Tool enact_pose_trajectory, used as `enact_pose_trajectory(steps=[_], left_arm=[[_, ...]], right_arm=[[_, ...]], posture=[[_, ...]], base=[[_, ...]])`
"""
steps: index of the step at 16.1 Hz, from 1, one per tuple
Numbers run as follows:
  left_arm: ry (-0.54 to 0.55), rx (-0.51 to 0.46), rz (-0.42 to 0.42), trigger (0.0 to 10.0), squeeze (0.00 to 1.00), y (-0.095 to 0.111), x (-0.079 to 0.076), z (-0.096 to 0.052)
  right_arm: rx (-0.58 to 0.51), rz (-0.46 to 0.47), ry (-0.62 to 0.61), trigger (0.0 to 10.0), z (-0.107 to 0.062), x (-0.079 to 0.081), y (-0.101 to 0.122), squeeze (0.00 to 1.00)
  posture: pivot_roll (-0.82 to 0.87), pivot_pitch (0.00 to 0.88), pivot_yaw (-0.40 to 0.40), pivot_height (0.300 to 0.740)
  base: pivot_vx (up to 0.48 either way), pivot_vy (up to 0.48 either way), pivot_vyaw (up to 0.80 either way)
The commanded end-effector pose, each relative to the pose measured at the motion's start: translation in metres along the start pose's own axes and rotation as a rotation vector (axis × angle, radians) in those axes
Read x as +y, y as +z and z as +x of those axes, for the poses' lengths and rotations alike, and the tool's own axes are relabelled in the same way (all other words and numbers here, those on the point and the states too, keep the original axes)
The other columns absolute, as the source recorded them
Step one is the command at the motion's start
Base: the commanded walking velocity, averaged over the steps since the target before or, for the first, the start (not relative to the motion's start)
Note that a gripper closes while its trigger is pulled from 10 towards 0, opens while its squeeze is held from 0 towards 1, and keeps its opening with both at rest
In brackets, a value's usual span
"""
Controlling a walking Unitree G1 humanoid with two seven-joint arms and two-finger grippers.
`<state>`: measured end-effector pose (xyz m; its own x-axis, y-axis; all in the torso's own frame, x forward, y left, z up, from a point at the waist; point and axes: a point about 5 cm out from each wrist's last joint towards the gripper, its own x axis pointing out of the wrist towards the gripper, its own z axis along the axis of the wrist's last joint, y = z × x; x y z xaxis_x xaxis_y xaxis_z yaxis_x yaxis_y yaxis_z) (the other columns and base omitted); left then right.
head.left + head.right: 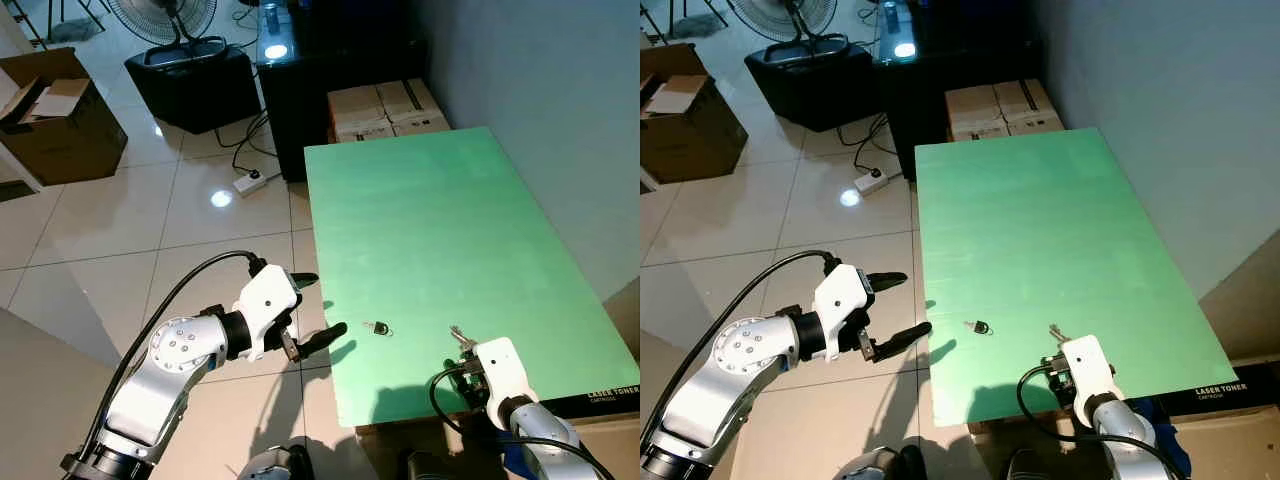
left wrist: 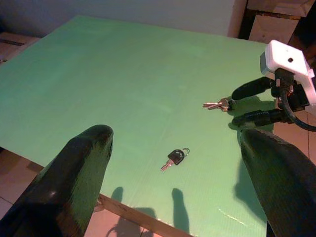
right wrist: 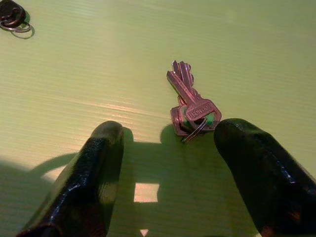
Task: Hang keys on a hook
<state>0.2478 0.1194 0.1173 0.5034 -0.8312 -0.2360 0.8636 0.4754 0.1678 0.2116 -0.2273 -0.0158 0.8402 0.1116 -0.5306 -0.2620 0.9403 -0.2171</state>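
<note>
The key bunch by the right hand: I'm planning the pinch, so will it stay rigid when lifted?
Probably not. The key bunch looks like flat metal keys on a loose ring, so they would likely swing. Lying flat on the smooth green table, it may slide before the open right hand grips.

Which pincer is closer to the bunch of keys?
The right pincer: the bunch of keys lies just beyond its open fingertips. The left pincer hovers off the table's edge, farther away.

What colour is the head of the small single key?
Black, with a silver ring; left wrist view shows it best.
</note>
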Motion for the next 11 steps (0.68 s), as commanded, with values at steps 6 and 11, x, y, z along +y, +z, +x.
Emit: enact_pose_trajectory(steps=[6, 11], left_arm=[[0.001, 0.006, 0.014, 10.0, 0.0, 0.0006, -0.0012, -0.0016], [-0.003, 0.011, 0.018, 10.0, 0.0, 0.0001, -0.0004, -0.0022]], right_arm=[[0.036, 0.004, -0.005, 0.0, 0.0028, -0.0018, -0.0061, 0.0], [0.033, 0.001, -0.015, 0.0, 0.0048, -0.0045, -0.0065, 0.0]], posture=[[-0.04, 0.134, 0.138, 0.74], [-0.03, 0.135, 0.147, 0.74]], base=[[0.0, 0.0, 0.0], [0.0, 0.0, 0.0]])
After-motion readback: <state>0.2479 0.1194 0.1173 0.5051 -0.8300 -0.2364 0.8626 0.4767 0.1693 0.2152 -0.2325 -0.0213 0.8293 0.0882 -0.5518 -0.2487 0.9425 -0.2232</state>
